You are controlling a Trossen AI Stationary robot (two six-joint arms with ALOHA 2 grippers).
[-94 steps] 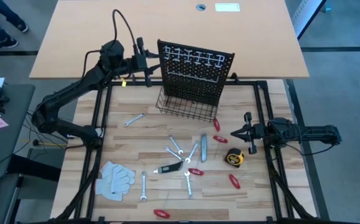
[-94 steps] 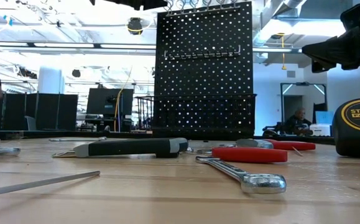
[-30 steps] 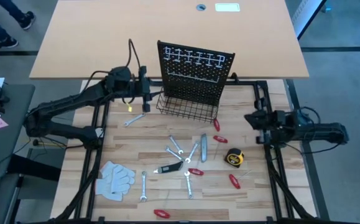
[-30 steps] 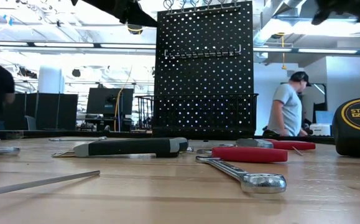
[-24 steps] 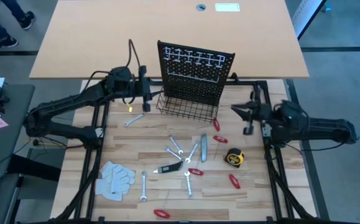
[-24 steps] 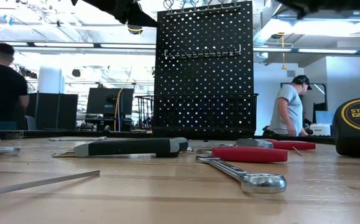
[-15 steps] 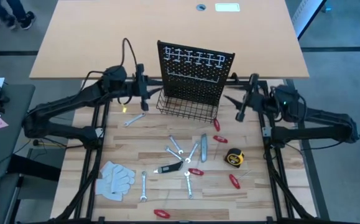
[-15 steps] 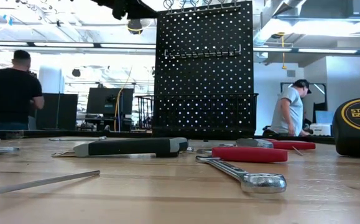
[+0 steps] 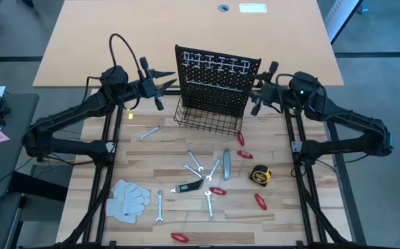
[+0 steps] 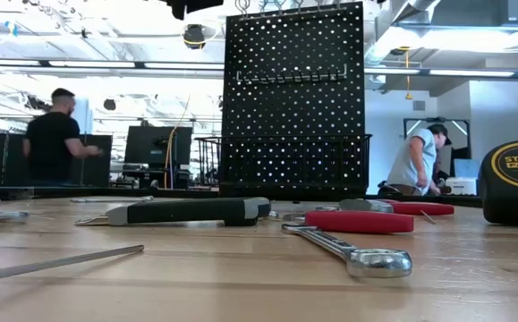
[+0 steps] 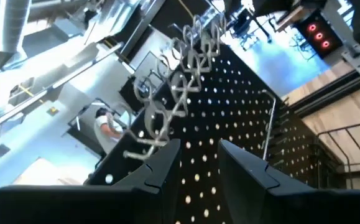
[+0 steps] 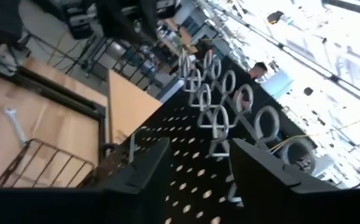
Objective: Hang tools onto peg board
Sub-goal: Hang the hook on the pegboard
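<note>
The black peg board point(image 9: 217, 86) stands upright at the table's far middle, with a row of hooks along its top and a black wire basket point(image 9: 206, 121) at its base. My left gripper point(image 9: 166, 90) is open beside the board's left edge and faces the hooks point(image 11: 173, 93). My right gripper point(image 9: 260, 86) is open beside the board's right edge, with the hooks point(image 12: 223, 106) in front of it. Several silver wrenches point(image 9: 195, 161), red-handled hex keys, a yellow-black tape measure point(image 9: 260, 175), a grey utility knife point(image 9: 226, 163) and a black-handled tool point(image 9: 189, 185) lie flat on the table.
White work gloves point(image 9: 128, 198) lie at the near left. One wrench point(image 9: 149, 133) lies alone left of the basket. A red-handled hex key lies near the front. In the low view people stand in the room behind the board point(image 10: 294, 98).
My right gripper has swung from the table's right side toward the far edge and over to the peg board's right edge. My left gripper has stayed beside the board's left edge. The tools have stayed in place.
</note>
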